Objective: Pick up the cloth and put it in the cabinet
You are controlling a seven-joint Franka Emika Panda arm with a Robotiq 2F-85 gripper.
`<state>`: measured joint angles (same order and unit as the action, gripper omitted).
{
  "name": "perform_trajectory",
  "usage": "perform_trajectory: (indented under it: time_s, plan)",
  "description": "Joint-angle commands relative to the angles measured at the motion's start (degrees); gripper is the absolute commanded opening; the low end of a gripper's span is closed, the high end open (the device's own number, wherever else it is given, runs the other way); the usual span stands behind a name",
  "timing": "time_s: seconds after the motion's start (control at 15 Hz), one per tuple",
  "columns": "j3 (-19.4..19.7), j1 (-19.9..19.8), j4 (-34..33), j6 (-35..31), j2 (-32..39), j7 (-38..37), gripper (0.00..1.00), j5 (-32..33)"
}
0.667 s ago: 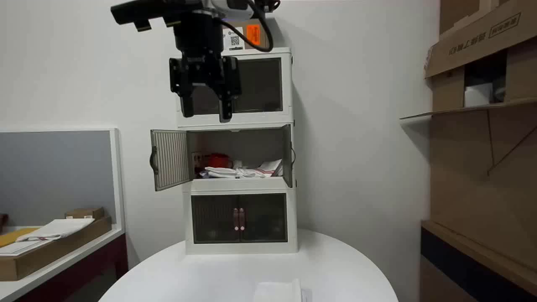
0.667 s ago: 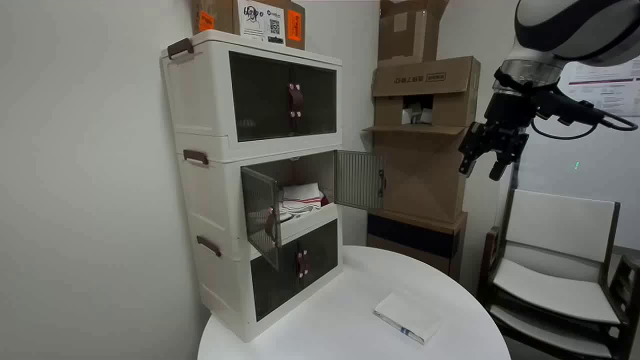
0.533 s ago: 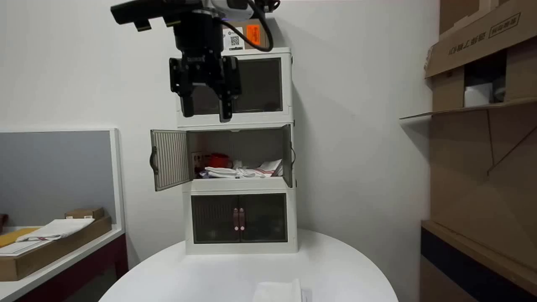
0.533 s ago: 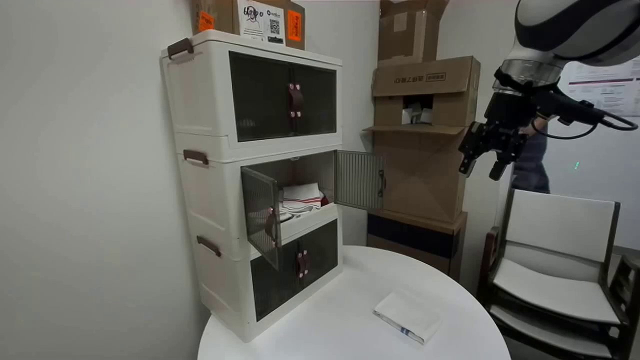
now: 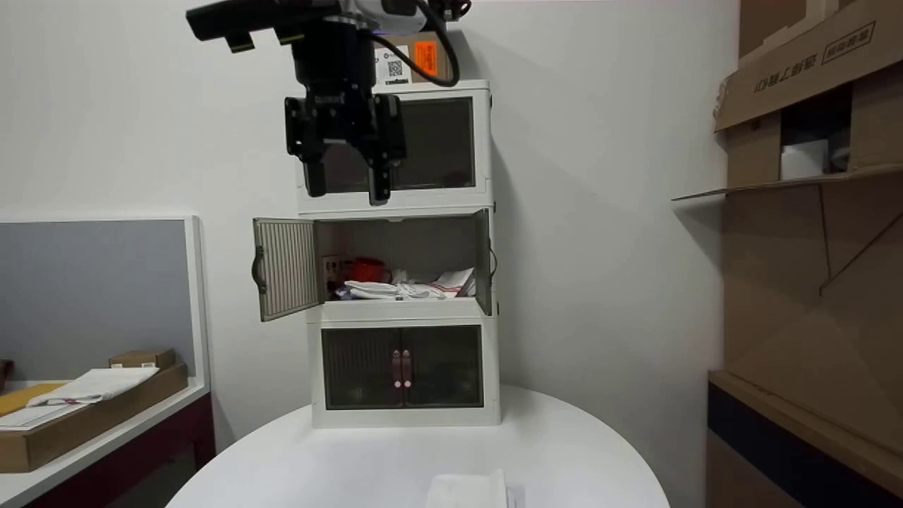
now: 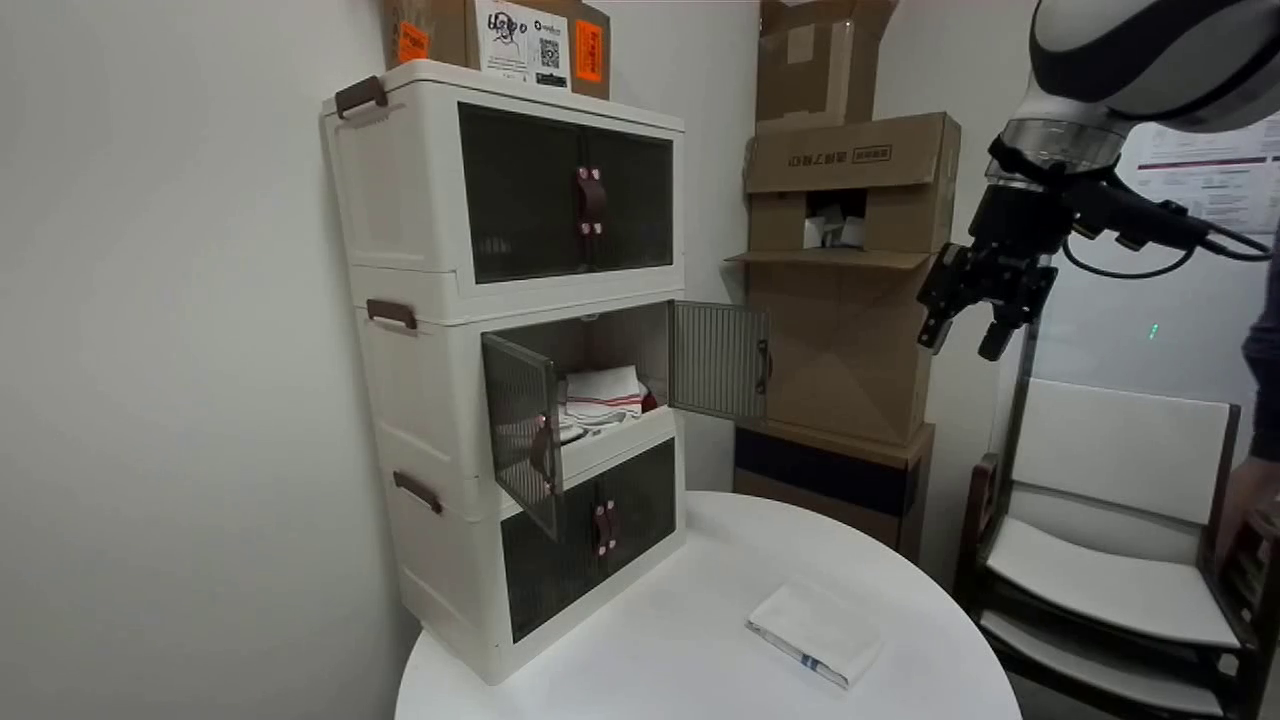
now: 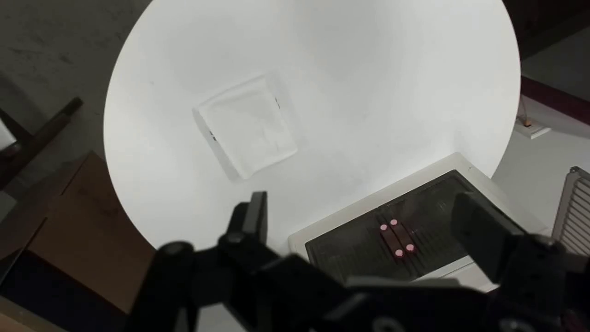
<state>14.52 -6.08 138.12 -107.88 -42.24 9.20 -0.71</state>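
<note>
A folded white cloth with a blue mark lies flat on the round white table, seen in both exterior views (image 5: 465,490) (image 6: 818,630) and in the wrist view (image 7: 249,129). The white stacked cabinet (image 6: 425,390) stands at the table's back, also in an exterior view (image 5: 405,312) and the wrist view (image 7: 378,201). Its middle compartment has both doors swung open; the upper and lower ones are shut. My gripper (image 5: 347,197) is open and empty, high above the table and apart from the cloth, as an exterior view (image 6: 962,348) and the wrist view (image 7: 362,200) also show.
White folded cloths (image 6: 603,390) and a red object (image 5: 367,270) lie in the middle compartment. The open doors (image 5: 286,268) (image 6: 720,360) stick out in front. Cardboard boxes (image 6: 840,340) and a chair (image 6: 1110,560) stand beyond the table. A person (image 6: 1265,370) shows at the edge.
A person appears behind the gripper in an exterior view, then at its right edge now. The arm, gripper, cloth and cabinet doors have not visibly moved.
</note>
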Motion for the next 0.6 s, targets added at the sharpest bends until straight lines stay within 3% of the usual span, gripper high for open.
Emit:
perform_trajectory:
  time_s: [0.0, 0.33, 0.53]
  plan:
    - [-0.5, -0.7, -0.1, 0.1, 0.2, 0.4, 1.00, -0.5]
    - [-0.5, -0.7, -0.1, 0.1, 0.2, 0.4, 1.00, -0.5]
    - [1.0, -0.8, -1.0, -2.6, 3.6, 2.4, 1.00, 0.3]
